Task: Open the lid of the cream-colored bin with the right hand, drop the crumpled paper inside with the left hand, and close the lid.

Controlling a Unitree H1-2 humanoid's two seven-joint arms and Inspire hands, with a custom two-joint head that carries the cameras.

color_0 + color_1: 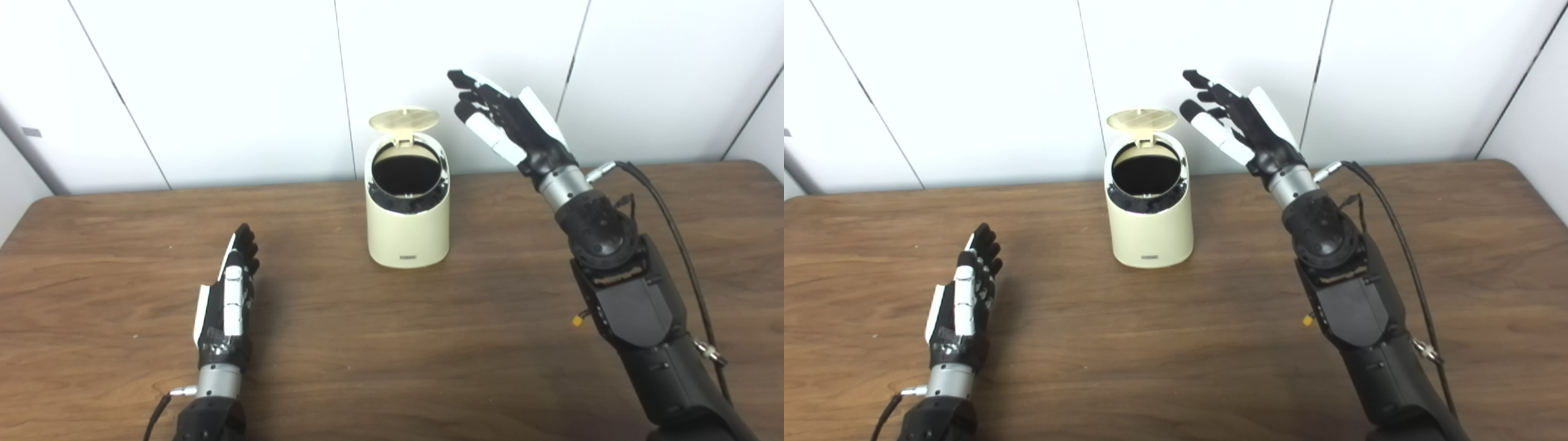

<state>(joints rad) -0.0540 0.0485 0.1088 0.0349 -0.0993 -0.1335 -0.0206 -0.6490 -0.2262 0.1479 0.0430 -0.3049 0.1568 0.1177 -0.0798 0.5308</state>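
Counted: one cream-colored bin (408,226), one lid (404,119), two hands — left hand (228,300), right hand (505,122).

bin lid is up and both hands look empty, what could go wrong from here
1. The lid stands open and the right hand is raised beside it, apart from it. A sweep toward it could push the light-looking bin back or tip it.
2. No crumpled paper shows on the table or in the left hand, and the bin's inside is too dark to read. Closing now may seal an empty bin.
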